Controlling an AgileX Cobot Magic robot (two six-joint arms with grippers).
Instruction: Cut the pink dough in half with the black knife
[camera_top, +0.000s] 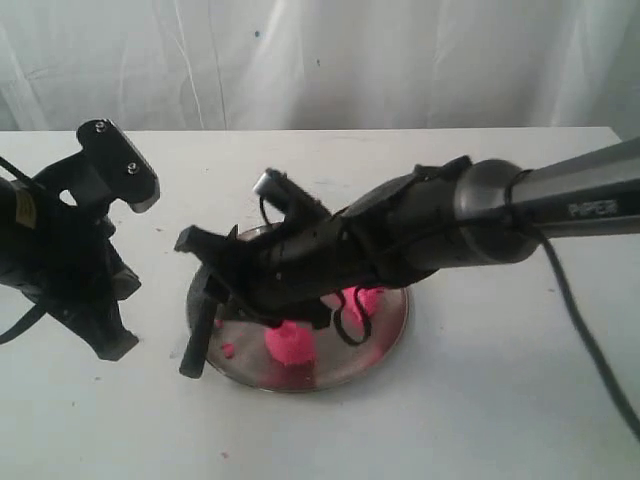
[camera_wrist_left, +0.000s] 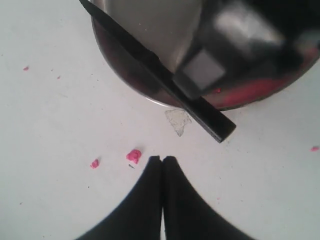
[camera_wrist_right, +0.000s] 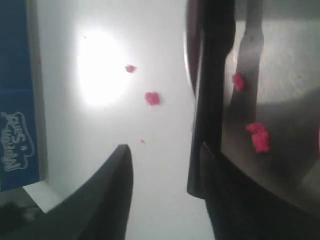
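The pink dough lies in two rough chunks on the round steel plate, one near the front and one further back. The black knife leans on the plate's left rim, handle end down on the table. It crosses the rim in the left wrist view. My right gripper reaches across the plate to the knife and is open. The knife lies against one finger, and the other finger stands well apart. My left gripper is shut over the table left of the plate, holding nothing.
Small pink crumbs dot the white table near the left gripper, and more lie beside the plate. A clear scrap lies by the plate rim. A blue labelled box stands at the edge of the right wrist view.
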